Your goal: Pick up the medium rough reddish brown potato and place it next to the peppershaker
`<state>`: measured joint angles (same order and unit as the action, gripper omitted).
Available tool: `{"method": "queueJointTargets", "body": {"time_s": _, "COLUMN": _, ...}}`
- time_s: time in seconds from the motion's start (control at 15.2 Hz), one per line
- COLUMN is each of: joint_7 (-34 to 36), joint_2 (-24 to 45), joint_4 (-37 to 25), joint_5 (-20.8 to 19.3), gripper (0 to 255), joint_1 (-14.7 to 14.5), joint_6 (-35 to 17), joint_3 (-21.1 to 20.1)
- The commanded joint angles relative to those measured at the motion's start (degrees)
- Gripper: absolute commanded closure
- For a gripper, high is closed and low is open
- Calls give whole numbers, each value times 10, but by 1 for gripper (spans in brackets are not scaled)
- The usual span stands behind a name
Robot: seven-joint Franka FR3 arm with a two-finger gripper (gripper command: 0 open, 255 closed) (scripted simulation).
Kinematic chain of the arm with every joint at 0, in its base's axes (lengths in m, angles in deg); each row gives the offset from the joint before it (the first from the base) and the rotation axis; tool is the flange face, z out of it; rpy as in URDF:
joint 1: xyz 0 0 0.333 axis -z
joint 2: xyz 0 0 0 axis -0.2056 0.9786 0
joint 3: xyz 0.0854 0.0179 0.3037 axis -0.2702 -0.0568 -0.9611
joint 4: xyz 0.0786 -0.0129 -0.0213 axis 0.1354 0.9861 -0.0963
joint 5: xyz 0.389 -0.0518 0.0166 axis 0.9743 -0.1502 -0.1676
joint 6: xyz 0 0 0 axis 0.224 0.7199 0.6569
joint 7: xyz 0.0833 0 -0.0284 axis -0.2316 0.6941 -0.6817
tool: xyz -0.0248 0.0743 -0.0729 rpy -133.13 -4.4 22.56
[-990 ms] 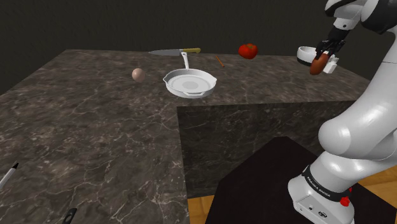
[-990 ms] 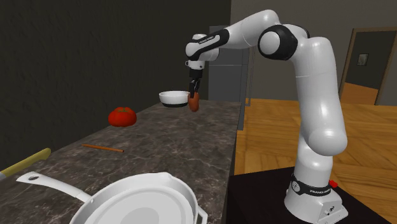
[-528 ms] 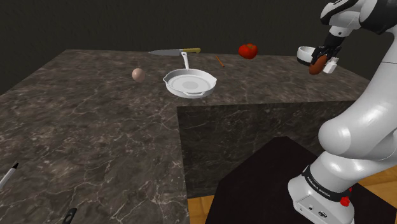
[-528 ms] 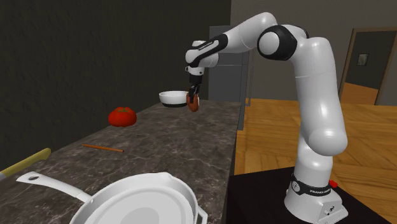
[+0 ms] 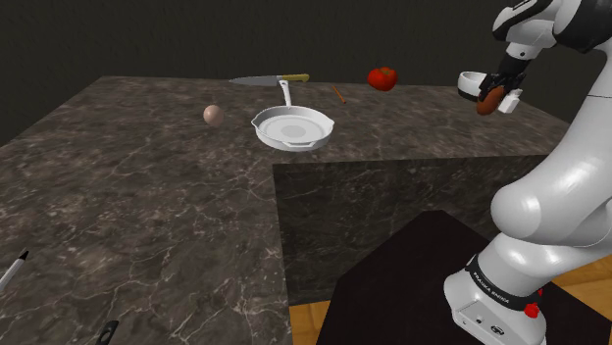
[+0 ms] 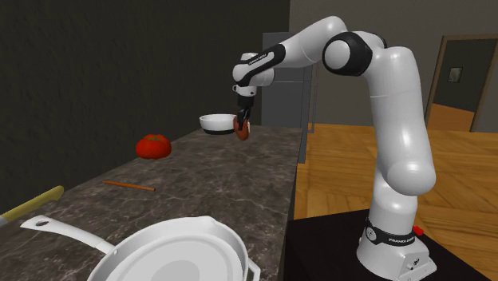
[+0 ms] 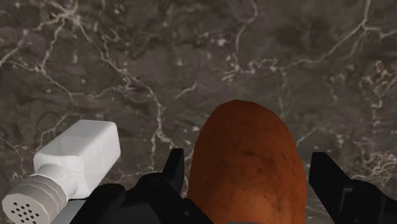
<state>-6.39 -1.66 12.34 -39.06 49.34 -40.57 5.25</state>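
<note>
Fingers [image 7: 175,170]: open around potato [image 7: 245,165] just beside shaker [image 7: 76,156]; potato rests on counter; needed no nudging shaker.

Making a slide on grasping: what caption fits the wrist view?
Black gripper's open fingers straddle a reddish-brown potato on the dark marbled counter, near a white pepper shaker.
</note>
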Motion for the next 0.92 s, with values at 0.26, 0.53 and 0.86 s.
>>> {"method": "queueJointTargets", "body": {"time_s": 0.26, "joint_7": -1, "joint_2": 5, "joint_4": -2, "joint_5": 1, "gripper": 0, "joint_1": 2, "joint_6": 2, "joint_3": 1}}
{"method": "queueJointTargets", "body": {"time_s": 0.53, "joint_7": 8, "joint_2": -18, "joint_4": -45, "joint_5": -13, "gripper": 0, "joint_1": -1, "joint_6": 66, "joint_3": 4}}
{"method": "queueJointTargets", "body": {"time_s": 0.86, "joint_7": 8, "joint_2": -18, "joint_4": -45, "joint_5": -13, "gripper": 0, "joint_1": -1, "joint_6": 66, "joint_3": 4}}
